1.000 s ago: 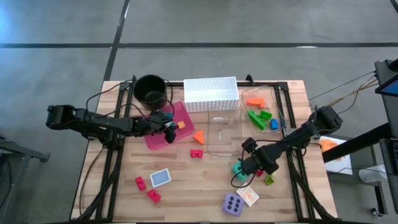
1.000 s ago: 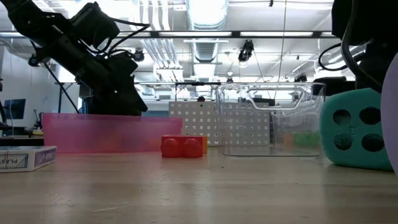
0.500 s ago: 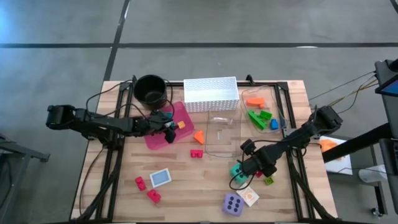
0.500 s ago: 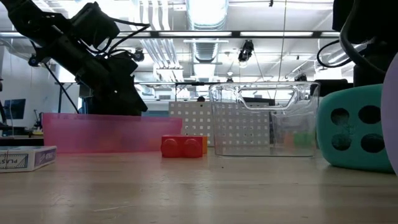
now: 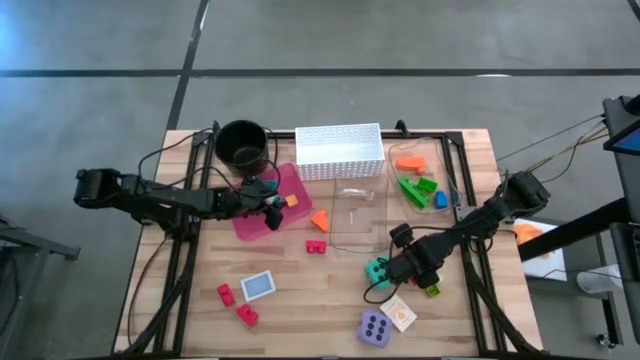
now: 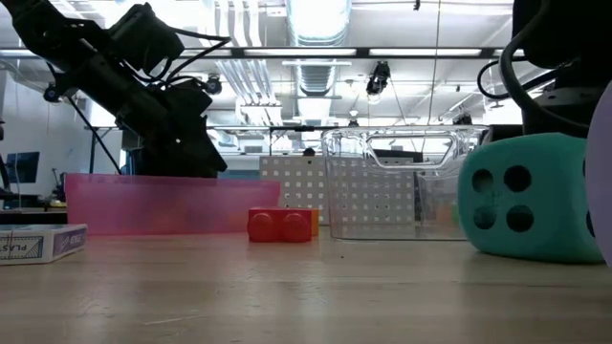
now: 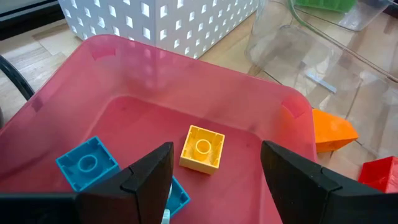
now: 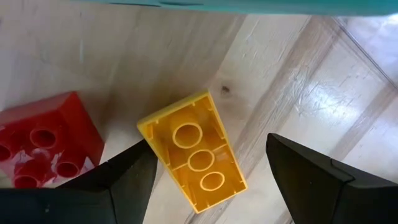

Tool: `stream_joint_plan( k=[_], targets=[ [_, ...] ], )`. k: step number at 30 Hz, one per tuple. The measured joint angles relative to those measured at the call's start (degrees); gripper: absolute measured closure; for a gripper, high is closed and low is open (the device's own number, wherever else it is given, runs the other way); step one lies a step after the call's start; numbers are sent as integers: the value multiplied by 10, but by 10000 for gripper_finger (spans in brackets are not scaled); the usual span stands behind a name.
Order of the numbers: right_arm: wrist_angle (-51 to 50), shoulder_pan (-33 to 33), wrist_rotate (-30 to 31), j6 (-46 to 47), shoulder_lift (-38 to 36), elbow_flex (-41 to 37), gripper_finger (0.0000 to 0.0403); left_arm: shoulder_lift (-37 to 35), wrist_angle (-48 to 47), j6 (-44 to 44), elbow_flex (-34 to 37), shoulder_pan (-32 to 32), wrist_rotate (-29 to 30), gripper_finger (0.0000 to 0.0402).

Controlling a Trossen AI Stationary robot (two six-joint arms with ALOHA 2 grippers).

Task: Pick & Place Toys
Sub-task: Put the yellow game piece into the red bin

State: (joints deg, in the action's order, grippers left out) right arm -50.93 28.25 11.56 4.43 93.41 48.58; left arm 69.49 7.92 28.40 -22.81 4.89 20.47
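Lying flat on the wood just beside a red brick [image 8: 37,134], the yellow brick [image 8: 194,151] sits between the right gripper's [image 8: 208,180] wide-open fingers, at about 4 o'clock on the table [image 5: 300,300] with the teal die [image 5: 377,270] touching the gripper. To grip well, I judge the fingers should straddle the brick's narrow sides before closing. The left gripper [image 7: 214,171], also spread wide and empty, hovers over the pink tray [image 7: 261,99] at 10 o'clock.

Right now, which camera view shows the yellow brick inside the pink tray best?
The left wrist view: the yellow brick lies studs-down in the pink tray, between the open left gripper fingers. The high view shows it only as a small speck. In the low view the tray wall hides it; the right wrist view misses it.
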Motion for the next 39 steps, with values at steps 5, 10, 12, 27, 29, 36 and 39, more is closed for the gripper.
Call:
stream_joint_plan(
  k=[5, 10, 12, 27, 29, 36, 39],
  targets=[
    [4, 0, 1, 0, 0, -1, 106, 0, 0, 0, 0, 0, 0, 156],
    [8, 0, 1, -1, 0, -1, 106, 0, 0, 0, 0, 0, 0, 156],
    [9, 0, -1, -1, 0, -1, 106, 0, 0, 0, 0, 0, 0, 156],
    [26, -1, -13, 1, 1, -2, 194, 0, 0, 2, 0, 0, 0, 156],
    [26, -1, -14, 1, 1, -2, 195, 0, 0, 2, 0, 0, 0, 156],
    [25, 0, -16, 24, 1, 1, 195, 0, 0, 2, 0, 0, 0, 156],
    [16, 0, -16, 31, 1, 14, 195, 0, 0, 2, 0, 0, 0, 156]
  ],
)
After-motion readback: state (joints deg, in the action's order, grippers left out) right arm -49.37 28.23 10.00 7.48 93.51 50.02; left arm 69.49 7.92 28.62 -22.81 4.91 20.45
